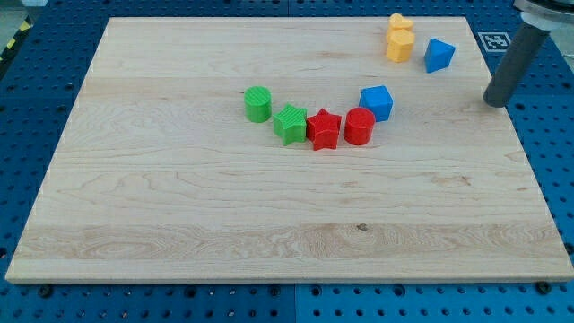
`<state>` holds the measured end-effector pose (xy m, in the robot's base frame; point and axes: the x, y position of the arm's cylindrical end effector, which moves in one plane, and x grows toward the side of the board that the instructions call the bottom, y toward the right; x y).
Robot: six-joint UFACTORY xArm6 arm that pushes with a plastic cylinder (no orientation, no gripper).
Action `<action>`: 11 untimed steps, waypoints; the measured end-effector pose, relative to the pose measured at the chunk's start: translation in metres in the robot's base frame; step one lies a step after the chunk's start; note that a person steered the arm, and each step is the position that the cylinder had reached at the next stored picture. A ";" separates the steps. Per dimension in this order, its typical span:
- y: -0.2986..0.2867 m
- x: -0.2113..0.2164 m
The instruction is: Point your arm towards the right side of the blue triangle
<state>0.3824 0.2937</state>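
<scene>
The blue triangle point(439, 55) lies near the view's top right corner of the wooden board point(179, 197). My tip point(497, 101) is at the board's right edge, to the right of and below the blue triangle, apart from it. A blue cube point(377, 102) lies below and to the left of the triangle.
A yellow heart point(399, 21) and a yellow hexagon point(400, 44) sit just left of the blue triangle. A green cylinder point(257, 104), a green star point(290, 124), a red star point(323, 129) and a red cylinder point(359, 126) form an arc at the board's middle.
</scene>
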 end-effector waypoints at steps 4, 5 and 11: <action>0.052 -0.003; 0.052 -0.004; 0.051 -0.009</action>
